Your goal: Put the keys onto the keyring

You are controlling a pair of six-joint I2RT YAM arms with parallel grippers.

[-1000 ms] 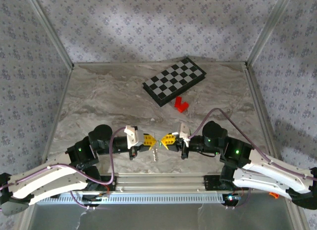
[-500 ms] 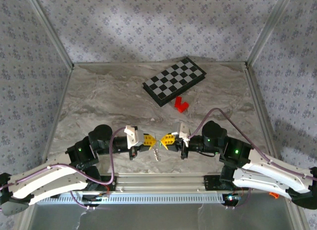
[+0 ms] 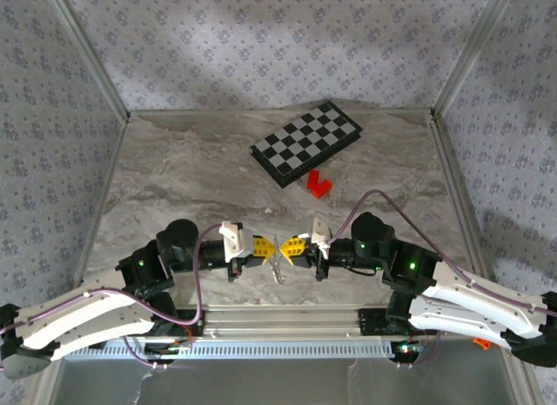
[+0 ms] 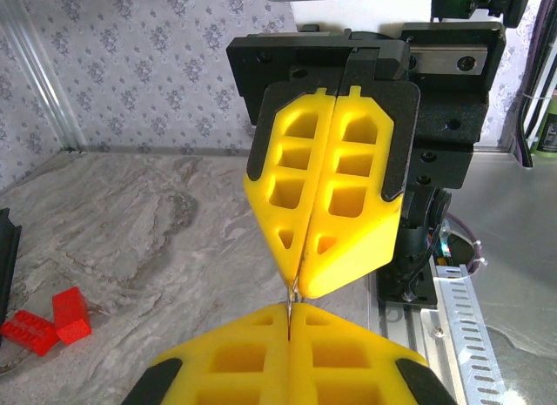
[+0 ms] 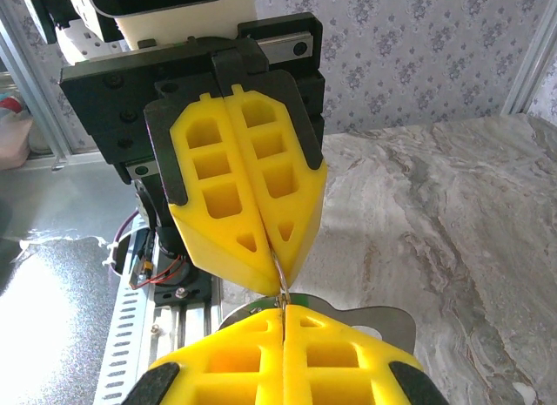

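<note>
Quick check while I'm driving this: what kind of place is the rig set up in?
Probably a purpose-built robot test booth, not a home: patterned wall panels held by aluminium posts box in a marble-look tabletop, with props like a checkered board and red blocks.

Colour/pattern rundown, grippers outward.
Left gripper (image 3: pixel 271 247) and right gripper (image 3: pixel 282 247): bright yellow fingers (image 4: pixel 326 213) with black edge pads, on black bodies with white blocks behind. Key (image 5: pixel 374 320) just under the right gripper's tips: plain silvery metal. Arms (image 3: pixel 87 318): white shells, black joints, small green lights, purple cables (image 3: pixel 198 287). Table (image 3: pixel 174 178) below both grippers: grey marble with darker wavy veins. Board (image 3: pixel 306 142), well past the fingertips: black and pale grey checks, black edge. Block (image 3: pixel 318 185), between board and grippers: solid red. Walls (image 3: pixel 261 48) beyond: pale lilac-grey paper with a small repeating flower print. Corner posts (image 3: pixel 87 52): silver.
</note>
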